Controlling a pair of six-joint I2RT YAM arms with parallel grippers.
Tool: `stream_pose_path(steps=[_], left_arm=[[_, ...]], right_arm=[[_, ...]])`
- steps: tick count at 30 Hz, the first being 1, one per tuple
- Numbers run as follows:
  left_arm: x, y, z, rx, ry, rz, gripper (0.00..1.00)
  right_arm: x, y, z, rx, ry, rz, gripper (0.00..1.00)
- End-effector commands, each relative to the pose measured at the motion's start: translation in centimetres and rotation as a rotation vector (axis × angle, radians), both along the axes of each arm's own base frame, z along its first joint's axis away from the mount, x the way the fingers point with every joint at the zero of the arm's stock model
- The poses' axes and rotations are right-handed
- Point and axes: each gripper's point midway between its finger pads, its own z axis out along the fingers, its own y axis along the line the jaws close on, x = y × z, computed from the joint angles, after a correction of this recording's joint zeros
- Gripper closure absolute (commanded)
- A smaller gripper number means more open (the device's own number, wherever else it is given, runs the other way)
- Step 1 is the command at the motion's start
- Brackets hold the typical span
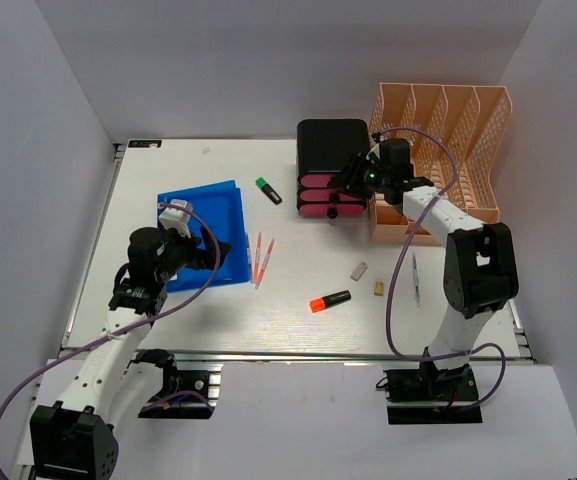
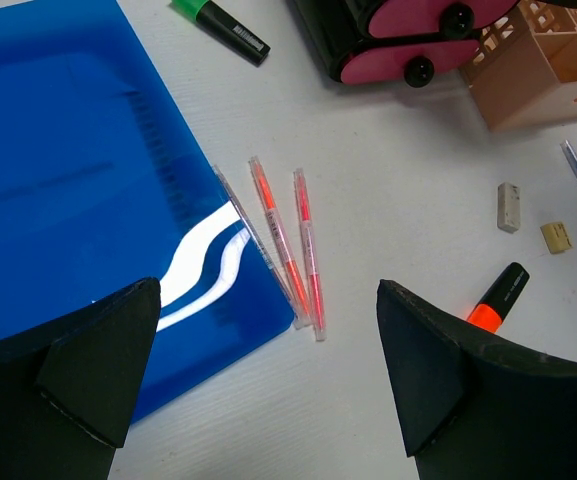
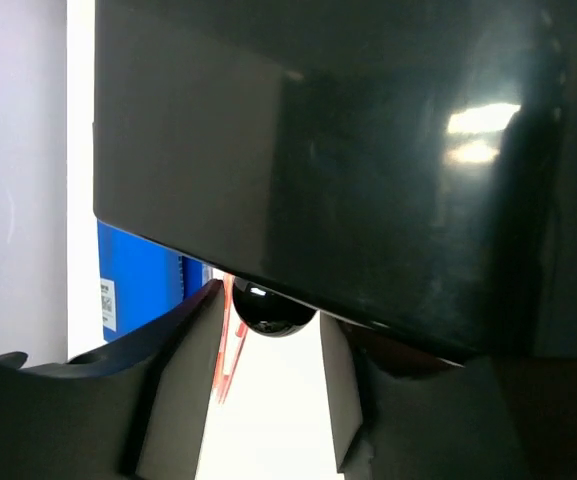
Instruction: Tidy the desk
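Desk spans the whole view under both arms, rail on its near edge, clutter across the middle.

Right gripper sits tight against the black box with pink end faces. Its fingers flank a round black knob. You can't tell whether they actually pinch it.
- Pull now and the knob may slip out.
- Or the whole box drags and bumps the peach file rack just beside it.
- The purple cable loops over the rack higher up and could snag the lattice.

Left gripper hangs spread wide, holding nothing, over the blue folder, with two red pens off to its right.
- The pens lie against the folder edge. Drop straight down and you likely land on the folder, clear of the pens.
- The orange highlighter lies well away from the right finger, but a wide sweep could knock it.
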Motion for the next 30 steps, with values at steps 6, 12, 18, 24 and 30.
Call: stream_pose_path(steps=[6,12,18,24,30], left_arm=[[0.1,-0.1,1.2,-0.007,-0.043,-0.007,0.02],[0.1,-0.3,1.2,-0.013,-0.044,-0.021,0.02],[-0.1,-0.7,1.2,-0.028,-0.041,-0.044,0.02],[-0.1,-0.8,1.2,-0.03,-0.04,-0.048,0.02],[0.0,-0.8,0.7,-0.028,-0.018,-0.044,0.02]], right_arm=[[1.3,-0.2,0.8,0.004,-0.065,-0.036,0.73],[-0.8,-0.5,1.1,0.002,-0.077,-0.024,0.82],[-4.0,-1.0,0.1,-0.007,-0.049,-0.004,0.82],[-5.9,-1.3,-0.2,-0.005,-0.053,0.005,0.78],[-5.6,-0.8,-0.1,0.002,-0.057,0.032,0.39]])
